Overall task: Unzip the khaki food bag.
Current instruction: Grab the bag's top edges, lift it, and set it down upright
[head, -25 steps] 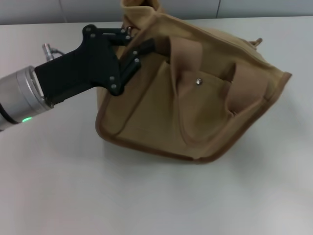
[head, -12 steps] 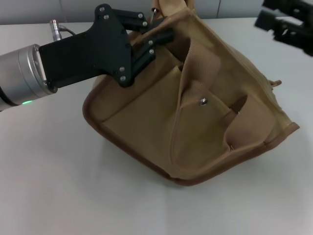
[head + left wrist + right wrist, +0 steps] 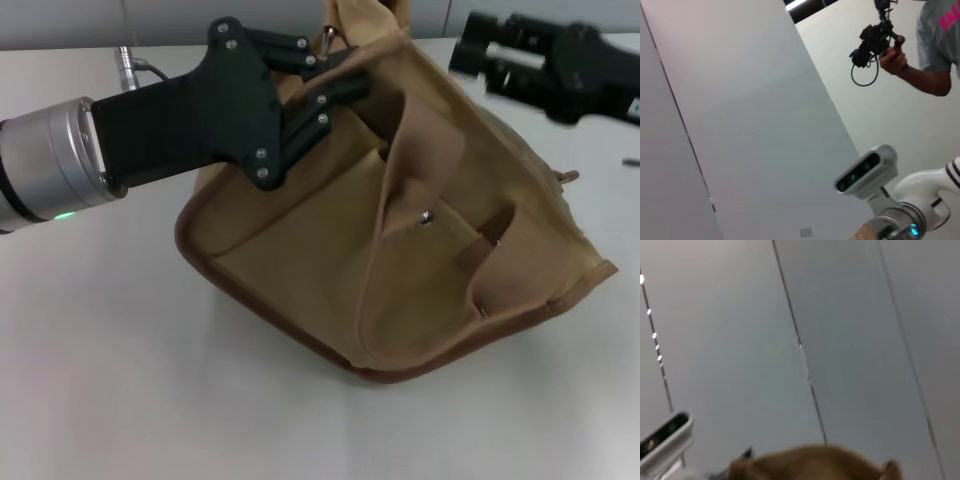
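Khaki food bag (image 3: 400,250) tilted, top edge pinched by closed left gripper (image 3: 335,80); right gripper (image 3: 480,62) approaching, opening indiscernible; risk: fabric slipping free under zipper pull.

A pale wall panel (image 3: 740,125) fills most of the left wrist view. A person's hand (image 3: 893,55) holds a black device with a looped cable (image 3: 863,75). Low down stands a white robot arm (image 3: 925,190) with a camera housing (image 3: 866,172).

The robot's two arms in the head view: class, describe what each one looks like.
The left arm is a silver metal cylinder with a small green light, ending in an angular matte black tool with silver screws and linkage bars. The right tool is black and blocky too; its arm runs out of view.
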You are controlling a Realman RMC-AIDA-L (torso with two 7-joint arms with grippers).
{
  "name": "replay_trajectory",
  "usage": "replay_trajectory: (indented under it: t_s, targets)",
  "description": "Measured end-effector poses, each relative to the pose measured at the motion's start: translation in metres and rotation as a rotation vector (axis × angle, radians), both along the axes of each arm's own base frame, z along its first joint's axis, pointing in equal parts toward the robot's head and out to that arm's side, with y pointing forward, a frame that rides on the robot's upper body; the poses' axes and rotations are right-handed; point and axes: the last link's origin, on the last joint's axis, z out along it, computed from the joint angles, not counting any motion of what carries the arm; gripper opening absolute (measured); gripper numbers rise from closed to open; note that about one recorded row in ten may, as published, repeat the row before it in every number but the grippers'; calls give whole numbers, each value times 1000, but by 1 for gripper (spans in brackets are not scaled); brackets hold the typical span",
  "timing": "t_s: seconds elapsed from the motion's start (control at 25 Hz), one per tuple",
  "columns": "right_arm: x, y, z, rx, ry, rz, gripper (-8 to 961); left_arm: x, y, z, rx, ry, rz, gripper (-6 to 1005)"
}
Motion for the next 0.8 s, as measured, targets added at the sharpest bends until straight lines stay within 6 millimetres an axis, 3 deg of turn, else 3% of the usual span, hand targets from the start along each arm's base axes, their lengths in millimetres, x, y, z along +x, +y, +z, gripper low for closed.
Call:
replay_trajectory:
  t_s: [0.2, 0.4, 0.56, 0.68, 0.8]
  targets:
    - [-7, 11, 6, 47, 56, -21, 515, 2, 0, -1, -3, 1, -10, 37]
    - [-17, 17, -1, 55, 33, 11, 528, 2, -1, -1, -2, 1, -14, 32]
    - [-27, 19, -18, 17, -23, 46, 580, 3, -1, -1, 3, 4, -23, 28]
    - [-28, 19, -39, -67, -168, 47, 598, 3, -1, -2, 4, 4, -26, 25]
    - [-23, 17, -46, -109, -260, 38, 606, 4, -1, -2, 4, 5, -26, 22]
